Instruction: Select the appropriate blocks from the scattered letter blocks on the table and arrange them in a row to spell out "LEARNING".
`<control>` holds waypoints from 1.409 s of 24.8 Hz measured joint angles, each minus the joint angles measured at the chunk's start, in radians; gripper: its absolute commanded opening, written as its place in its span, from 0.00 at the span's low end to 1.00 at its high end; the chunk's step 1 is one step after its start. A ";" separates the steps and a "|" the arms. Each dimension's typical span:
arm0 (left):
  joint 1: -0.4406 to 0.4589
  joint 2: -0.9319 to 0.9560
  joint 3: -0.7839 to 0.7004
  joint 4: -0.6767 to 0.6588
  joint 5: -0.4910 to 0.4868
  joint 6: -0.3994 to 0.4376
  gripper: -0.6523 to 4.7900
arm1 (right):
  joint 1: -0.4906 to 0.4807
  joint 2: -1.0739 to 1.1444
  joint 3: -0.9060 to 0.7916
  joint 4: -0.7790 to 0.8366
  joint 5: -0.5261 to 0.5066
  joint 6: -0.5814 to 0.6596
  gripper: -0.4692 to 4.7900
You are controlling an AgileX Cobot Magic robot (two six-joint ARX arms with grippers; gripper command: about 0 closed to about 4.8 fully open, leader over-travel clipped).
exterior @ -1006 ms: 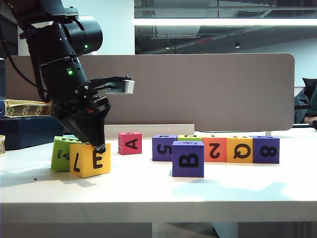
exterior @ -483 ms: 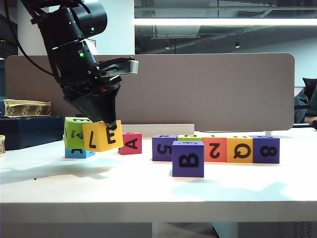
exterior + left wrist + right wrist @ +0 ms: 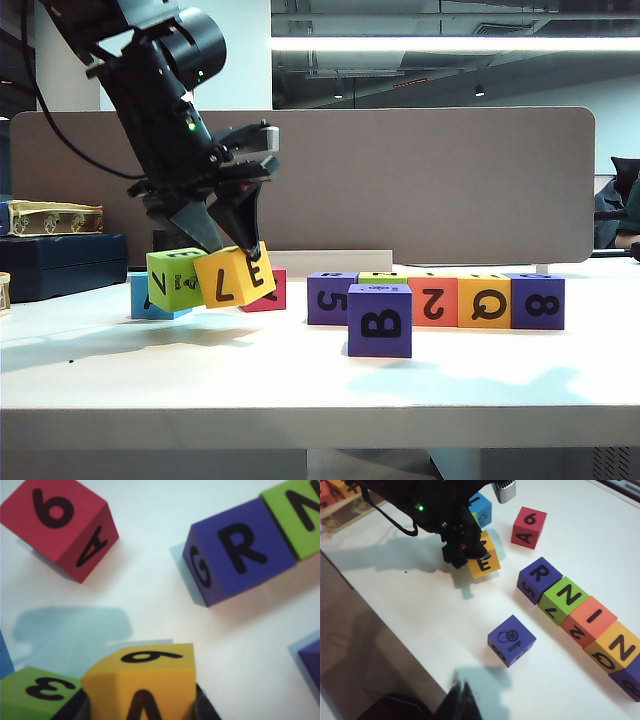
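Yellow block (image 3: 235,277) with L and E faces lifted clear of the desk (image 3: 300,380), tilted, clamped in the left gripper (image 3: 232,240) above the left part of the surface. Same block seen close in the left wrist view (image 3: 142,677), a 6 on its upper face, dark gripper fingers (image 3: 75,707) pressed on both sides. Touching its left side, also tilted and off the surface, a green block (image 3: 176,279); whether gripped too or only carried along, cannot tell. Just behind and below, a blue block (image 3: 142,298) on the desk. Red block (image 3: 528,527) with 6 and A faces just behind and to the right. Further right, a row along the back: purple R (image 3: 540,578), green N (image 3: 564,599), orange-red I (image 3: 591,620), yellow N (image 3: 616,650). In front of that row, apart, a purple block (image 3: 380,320) showing B. Right gripper (image 3: 461,700) high over the near desk edge, well apart from all blocks, fingers drawn together with no gap showing and nothing between them.
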 measured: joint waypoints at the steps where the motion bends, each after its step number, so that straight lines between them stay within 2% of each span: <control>1: 0.000 0.007 0.000 0.011 -0.002 -0.016 0.49 | 0.000 0.000 0.000 0.000 -0.001 0.000 0.09; 5: 0.000 0.052 0.013 0.069 -0.014 -0.062 0.49 | 0.000 0.000 0.000 0.000 0.000 0.000 0.09; 14: 0.000 0.163 0.200 -0.039 -0.048 -0.102 0.49 | 0.000 0.009 -0.001 0.000 0.000 0.000 0.09; 22: 0.000 0.169 0.204 -0.077 -0.048 -0.141 0.49 | 0.000 0.009 -0.001 -0.001 0.001 0.000 0.09; 24: 0.000 0.170 0.204 -0.077 -0.048 -0.182 0.49 | 0.000 0.009 -0.001 -0.005 0.000 0.000 0.09; 35: -0.002 0.200 0.208 -0.058 -0.048 -0.206 0.49 | 0.000 0.009 -0.001 -0.008 0.002 0.000 0.09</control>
